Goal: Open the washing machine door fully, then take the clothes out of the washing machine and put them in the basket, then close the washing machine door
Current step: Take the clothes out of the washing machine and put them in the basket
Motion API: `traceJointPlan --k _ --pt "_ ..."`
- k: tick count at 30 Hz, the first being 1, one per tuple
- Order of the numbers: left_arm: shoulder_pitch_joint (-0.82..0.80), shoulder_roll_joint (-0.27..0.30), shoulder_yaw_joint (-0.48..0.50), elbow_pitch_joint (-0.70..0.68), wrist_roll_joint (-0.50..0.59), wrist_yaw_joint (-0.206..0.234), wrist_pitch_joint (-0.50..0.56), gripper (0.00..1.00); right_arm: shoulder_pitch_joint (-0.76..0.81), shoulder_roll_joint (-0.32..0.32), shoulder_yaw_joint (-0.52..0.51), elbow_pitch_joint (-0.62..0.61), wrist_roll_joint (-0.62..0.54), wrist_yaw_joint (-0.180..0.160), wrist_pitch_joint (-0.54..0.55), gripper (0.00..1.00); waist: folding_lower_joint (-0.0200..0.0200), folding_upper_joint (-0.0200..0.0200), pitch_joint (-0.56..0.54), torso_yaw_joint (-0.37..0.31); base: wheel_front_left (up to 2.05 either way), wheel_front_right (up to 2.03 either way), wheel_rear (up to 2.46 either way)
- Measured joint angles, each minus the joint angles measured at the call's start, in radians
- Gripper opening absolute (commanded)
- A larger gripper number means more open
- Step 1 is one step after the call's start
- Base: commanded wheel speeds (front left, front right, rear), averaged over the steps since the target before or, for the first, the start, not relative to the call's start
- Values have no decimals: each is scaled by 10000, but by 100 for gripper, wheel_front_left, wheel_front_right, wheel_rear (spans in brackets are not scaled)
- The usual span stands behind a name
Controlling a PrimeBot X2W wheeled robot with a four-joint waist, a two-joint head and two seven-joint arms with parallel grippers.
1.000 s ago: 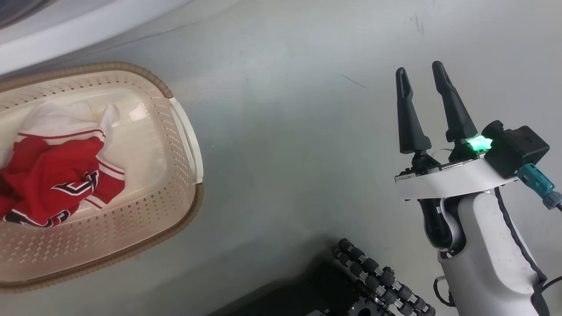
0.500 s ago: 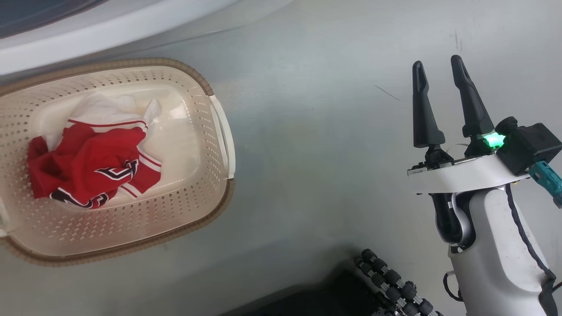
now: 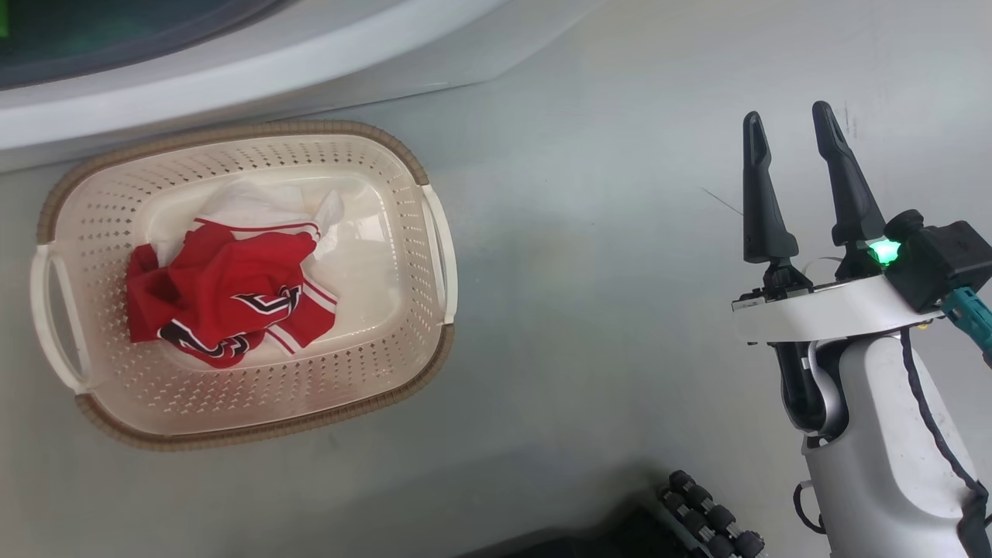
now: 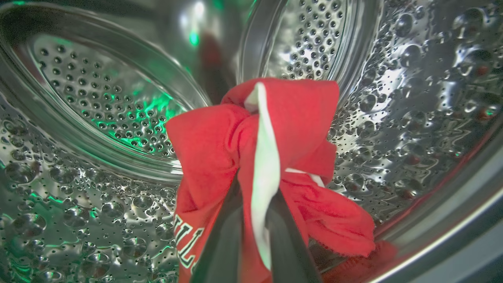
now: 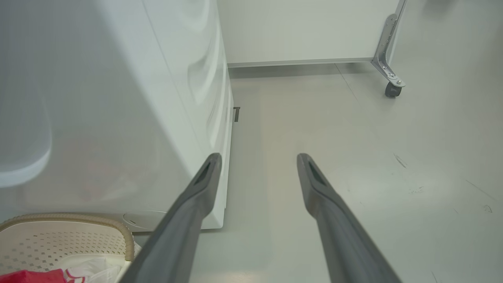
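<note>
- Between the left gripper [image 4: 256,189] fingers, inside the washing machine [image 4: 98,98] drum: red jersey [image 4: 204,141] pinched at its white trim, fingers clamped on it.
- Above grey floor [image 3: 589,271]: right gripper [image 3: 787,112] fingers spread apart.
- Left of those fingers, well apart: basket [image 3: 438,356] holding red-and-white clothes [image 3: 232,302].

I was working in what looked like a test lab staged as a laundry corner: a white washing machine [image 5: 118,98] stood on a bare grey floor [image 5: 353,157] beside a cream basket [image 3: 364,380], near a white partition [image 5: 298,31] on a caster [image 5: 391,89].
</note>
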Motion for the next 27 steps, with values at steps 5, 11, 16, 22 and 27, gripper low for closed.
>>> traceJointPlan --k 5,11,16,22,27 --pt "900 -387 -224 -556 428 577 -892 0 208 -4 -190 8 -132 0 0 100 0 0 -363 217 0 0 0" --pt "1943 -955 -435 -989 621 988 -1751 0 336 -73 -382 4 -244 2 0 100 0 0 -708 448 0 0 0" --pt "2920 -1375 -518 -1231 765 1191 -2265 0 414 -188 -476 4 -431 36 0 100 0 0 -1057 660 0 0 0" --pt "3916 -1858 -654 -1593 857 1275 -2359 0 638 -311 -644 8 -606 92 0 100 0 0 -1542 976 0 0 0" --pt "4611 -2192 -669 -1860 930 1317 -2445 0 896 -470 -755 50 -727 92 0 100 0 0 -1959 1291 0 0 0"
